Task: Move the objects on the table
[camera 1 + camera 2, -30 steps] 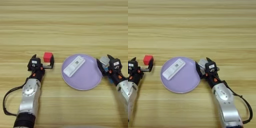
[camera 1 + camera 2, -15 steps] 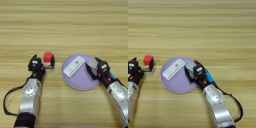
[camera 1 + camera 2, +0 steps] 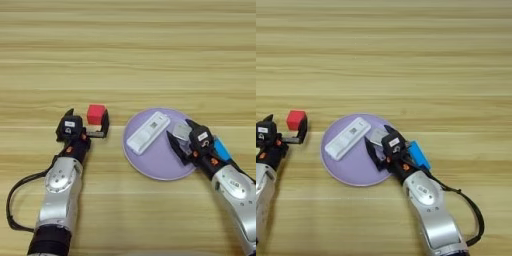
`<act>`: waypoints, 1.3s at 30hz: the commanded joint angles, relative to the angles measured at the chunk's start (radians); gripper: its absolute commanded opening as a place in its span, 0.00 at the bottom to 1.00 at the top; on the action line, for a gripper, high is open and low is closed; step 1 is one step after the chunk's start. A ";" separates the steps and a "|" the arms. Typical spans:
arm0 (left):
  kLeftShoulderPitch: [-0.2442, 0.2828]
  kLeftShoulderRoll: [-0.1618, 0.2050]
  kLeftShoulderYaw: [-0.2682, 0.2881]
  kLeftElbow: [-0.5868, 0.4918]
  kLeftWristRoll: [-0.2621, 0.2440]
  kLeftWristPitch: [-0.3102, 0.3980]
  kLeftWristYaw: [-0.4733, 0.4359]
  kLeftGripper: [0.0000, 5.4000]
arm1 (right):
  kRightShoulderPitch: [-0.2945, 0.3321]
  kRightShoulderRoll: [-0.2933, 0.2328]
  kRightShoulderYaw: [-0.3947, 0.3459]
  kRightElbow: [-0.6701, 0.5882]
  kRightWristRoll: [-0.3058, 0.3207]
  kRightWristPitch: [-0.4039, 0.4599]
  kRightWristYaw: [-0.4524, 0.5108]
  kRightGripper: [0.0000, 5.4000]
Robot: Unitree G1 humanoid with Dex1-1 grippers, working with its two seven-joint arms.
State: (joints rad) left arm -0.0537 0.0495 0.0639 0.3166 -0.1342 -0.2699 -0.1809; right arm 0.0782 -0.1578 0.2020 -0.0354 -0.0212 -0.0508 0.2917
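Note:
On the table (image 3: 150, 60), my right gripper (image 3: 183, 133) is shut on the silvery-grey flat block (image 3: 180, 131) and holds it over the right part of a purple plate (image 3: 155, 164). The white oblong device (image 3: 148, 131) lies slanted on the plate's left half. Just right of my right wrist, the blue bar (image 3: 221, 149) lies on the wood. My left gripper (image 3: 87, 118) stands open left of the plate. The red cube (image 3: 96, 114) sits on the table at its fingertips, close against the right finger (image 3: 105, 123).
Both forearms reach in from the near edge, and a black cable (image 3: 15, 200) loops beside the left one. The plate lies between the two grippers. Bare wood stretches across the far half of the table.
My right gripper has carried the grey block leftward from beside the plate to over its right part, uncovering the blue bar. The left arm and red cube have not moved.

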 commanded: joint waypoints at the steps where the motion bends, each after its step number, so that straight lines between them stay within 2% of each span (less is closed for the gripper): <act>1: -0.002 -0.003 -0.002 -0.003 0.004 0.001 -0.001 1.00 | -0.003 -0.005 0.003 0.005 -0.010 0.017 0.003 0.68; 2: -0.002 -0.003 -0.002 -0.003 0.004 0.001 -0.001 1.00 | -0.003 -0.006 0.003 0.005 -0.010 0.017 0.003 0.74; 14: 0.000 -0.002 -0.002 -0.006 0.004 0.002 0.000 1.00 | -0.002 -0.007 -0.008 -0.002 -0.005 0.014 -0.003 1.00; 32: 0.000 -0.003 -0.002 -0.005 0.004 -0.001 0.000 1.00 | 0.031 -0.024 -0.085 -0.064 0.030 0.010 -0.005 1.00; 39: -0.004 -0.004 -0.001 -0.002 0.006 -0.004 0.004 1.00 | 0.057 -0.047 -0.143 -0.090 0.079 0.006 0.015 1.00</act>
State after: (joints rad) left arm -0.0536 0.0495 0.0642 0.3161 -0.1336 -0.2720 -0.1799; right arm 0.1276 -0.1916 0.0828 -0.1072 0.0305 -0.0517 0.2943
